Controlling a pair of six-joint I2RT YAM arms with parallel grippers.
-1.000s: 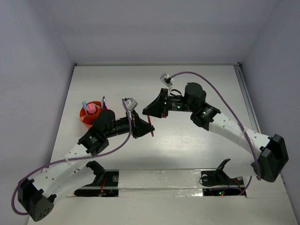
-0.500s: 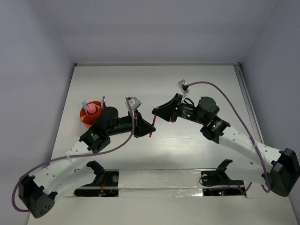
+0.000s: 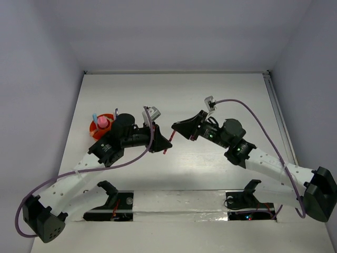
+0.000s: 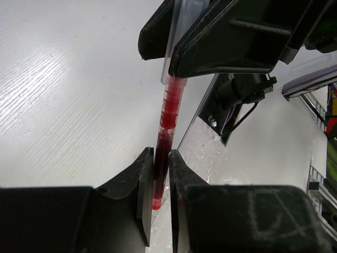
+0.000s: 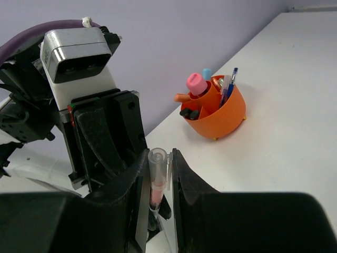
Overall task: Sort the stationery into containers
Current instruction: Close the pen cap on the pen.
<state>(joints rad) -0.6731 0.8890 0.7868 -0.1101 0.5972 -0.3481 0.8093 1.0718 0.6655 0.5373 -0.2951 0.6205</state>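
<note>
Red pen (image 4: 167,113), held above the tabletop (image 4: 63,95) right of the orange pot (image 5: 231,113), has the left gripper (image 4: 160,158) clamped on its red end and the right gripper (image 5: 158,158) on its clear end, so open only 1 gripper and keep motion along the pen's axis.

One red pen (image 4: 167,113) is counted between two pairs of black fingers (image 4: 142,195), four fingers in all. One round orange pot (image 5: 231,113) is seen on the single white worktop (image 5: 295,105). Inside it, one pink-capped tube (image 5: 196,83), one pale blue cap (image 5: 206,73), one blue pen (image 5: 230,83) and two dark marker ends (image 5: 189,113) are counted. Two arms are shown, a left arm (image 3: 73,182) and a right arm (image 3: 274,166), and two purple cables (image 3: 247,108).
</note>
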